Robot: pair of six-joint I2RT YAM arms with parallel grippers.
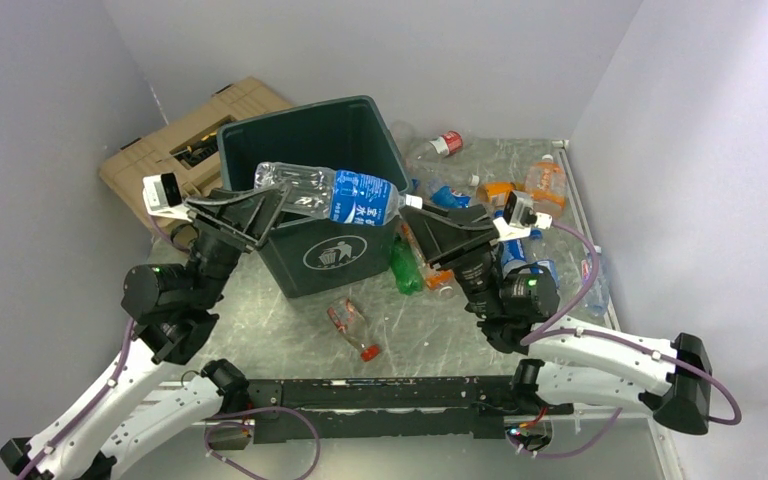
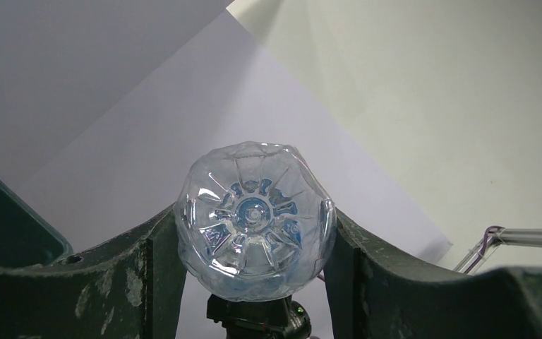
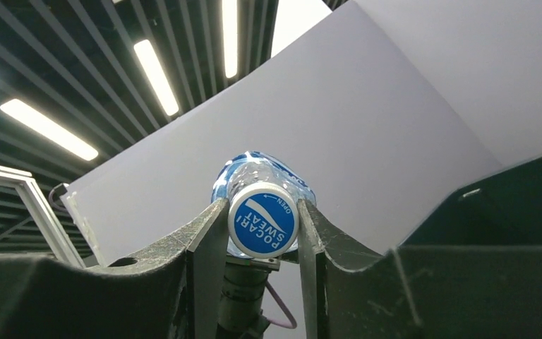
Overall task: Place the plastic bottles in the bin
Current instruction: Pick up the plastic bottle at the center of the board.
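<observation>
A clear plastic bottle (image 1: 330,193) with a blue label hangs level over the front rim of the dark green bin (image 1: 300,115). My left gripper (image 1: 275,195) is shut on its ribbed base (image 2: 254,219), one finger pressed to each side. At the other end, my right gripper (image 1: 415,210) is shut on the blue-and-white cap (image 3: 262,220). Other plastic bottles lie on the table: a green one (image 1: 404,265) by the bin's right front corner, a clear one with a red cap (image 1: 352,327) in front of the bin, and an orange one (image 1: 545,185) at the back right.
A tan ribbed hard case (image 1: 175,145) stands behind the bin on the left. More bottles (image 1: 445,145) are scattered to the right of the bin, up to the right wall. Both arms reach in from the near edge, on either side of the bin.
</observation>
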